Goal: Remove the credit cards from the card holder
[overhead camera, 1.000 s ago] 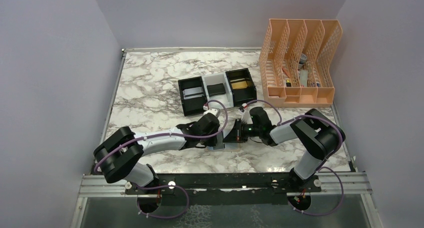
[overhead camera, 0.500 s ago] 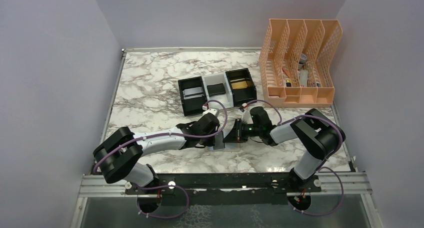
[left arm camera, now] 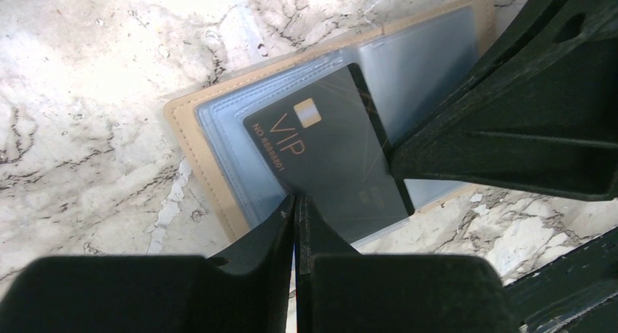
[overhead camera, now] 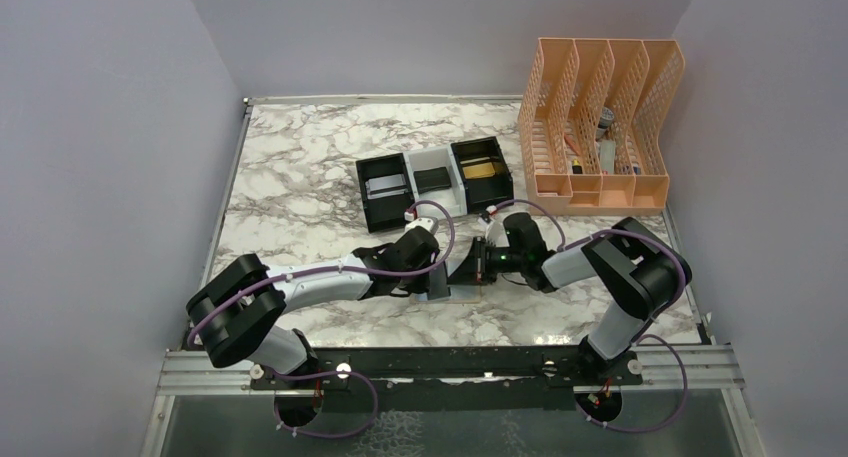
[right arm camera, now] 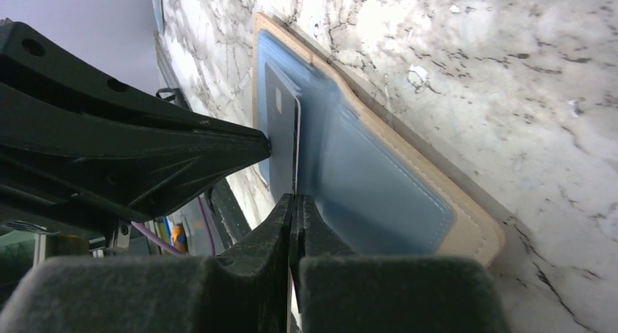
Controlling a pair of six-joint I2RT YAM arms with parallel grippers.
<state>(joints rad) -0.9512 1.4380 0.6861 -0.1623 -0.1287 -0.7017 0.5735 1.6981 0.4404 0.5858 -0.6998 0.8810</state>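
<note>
Pinching the edge of the dark grey card [left arm camera: 328, 158] with the left hand [left arm camera: 295, 200], nearly shut, above the card holder [left arm camera: 197, 140] on the counter [left arm camera: 87, 92]; right hand [right arm camera: 295, 196] closed tight on the card too.

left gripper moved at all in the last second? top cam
No. In the top view the left gripper sits at the same spot below the left black bin, tips at the card holder.

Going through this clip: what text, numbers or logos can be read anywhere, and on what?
"VIP": gold letters on the dark card lying in the card holder.
"NO 8888...": small gold line beside it on the same card; the last digits are blurred.
Small mark near the card's far corner: too small to read.
Top view: nothing legible.
</note>
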